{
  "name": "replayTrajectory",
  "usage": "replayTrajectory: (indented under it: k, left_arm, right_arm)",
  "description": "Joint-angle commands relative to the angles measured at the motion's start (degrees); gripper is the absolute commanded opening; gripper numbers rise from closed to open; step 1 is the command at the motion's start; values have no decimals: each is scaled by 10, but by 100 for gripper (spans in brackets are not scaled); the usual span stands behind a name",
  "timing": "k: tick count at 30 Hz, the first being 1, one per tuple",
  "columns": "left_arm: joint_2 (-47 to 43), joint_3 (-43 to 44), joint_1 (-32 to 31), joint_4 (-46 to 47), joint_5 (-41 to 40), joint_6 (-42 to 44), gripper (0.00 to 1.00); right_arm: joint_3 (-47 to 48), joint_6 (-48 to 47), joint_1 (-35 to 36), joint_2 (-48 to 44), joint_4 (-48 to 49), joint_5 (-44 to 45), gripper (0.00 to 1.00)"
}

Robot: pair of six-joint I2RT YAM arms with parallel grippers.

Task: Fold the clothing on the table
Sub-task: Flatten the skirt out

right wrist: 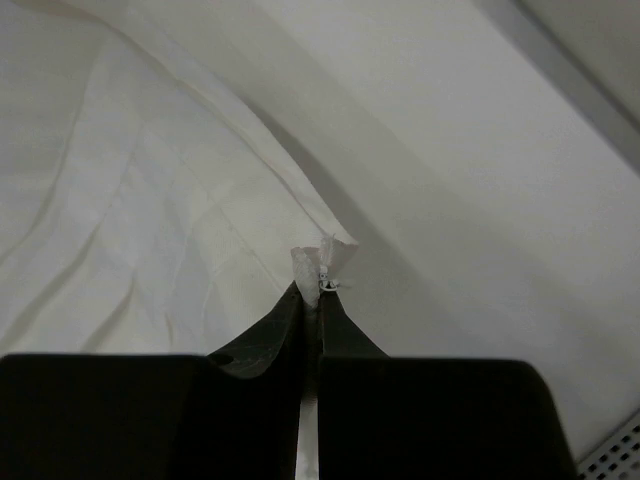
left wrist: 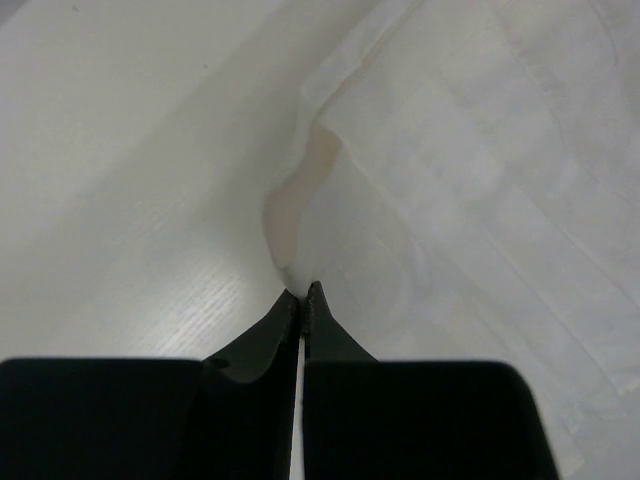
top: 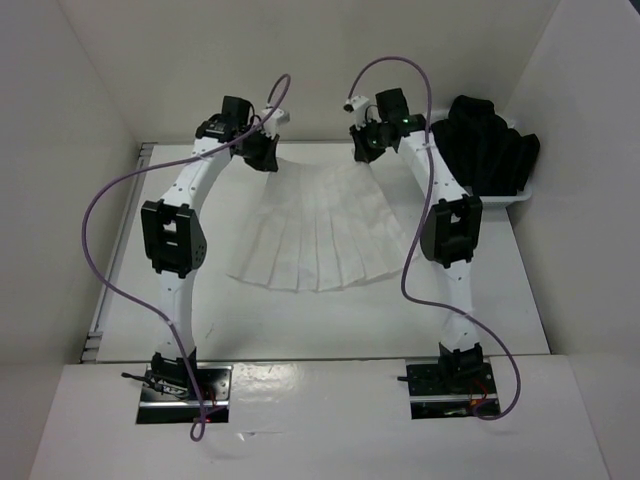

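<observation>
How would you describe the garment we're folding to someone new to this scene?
On the large matte white table, look at its middle. The thin white pleated fabric garment lies spread like a fan. Unlike the bulky black clothes at far right, it is thin and pale.

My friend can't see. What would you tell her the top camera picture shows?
A white pleated skirt lies fanned out on a white table, its far corners pinched by the left gripper and right gripper. Black clothes sit in a basket at the far right.
</observation>
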Motion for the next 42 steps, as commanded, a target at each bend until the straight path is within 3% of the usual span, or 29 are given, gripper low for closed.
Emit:
replayTrajectory:
  k: [1,4,6,10,16,24,31,36,42]
  left_arm:
    - [2,76,9,15,-7,-22,0]
    - [-10,110,15,2,-7,-28,0]
    - [-37,110,15,-8,7,-28,0]
    - [-111,81,20,-26,38,-5,0]
    - [-252,-64,20,-33,95,23,0]
    - [-443,-174,3,-109,134,66,0]
    - [-565,-310,-7,-152,165,89,0]
    - [-572,-334,-7,-204,186,118,0]
    - [-475,-223,-7,-240,213,137,0]
  right_arm:
    - [146,27,-5,20,-26,-11,0]
    - [312,41,-16,69,-108,-59,0]
    - [271,41,-16,29,-94,-75,0]
    - [278,19,-11,-10,-161,-136,0]
    - [255,-33,15,-88,-279,-205,0]
    - [-27,-48,98,-353,-227,-148,0]
    - [-268,-53,98,-485,-197,-129,0]
    - [-325,-60,98,-497,-185,-124,0]
    - [-299,-60,98,-421,-170,-124,0]
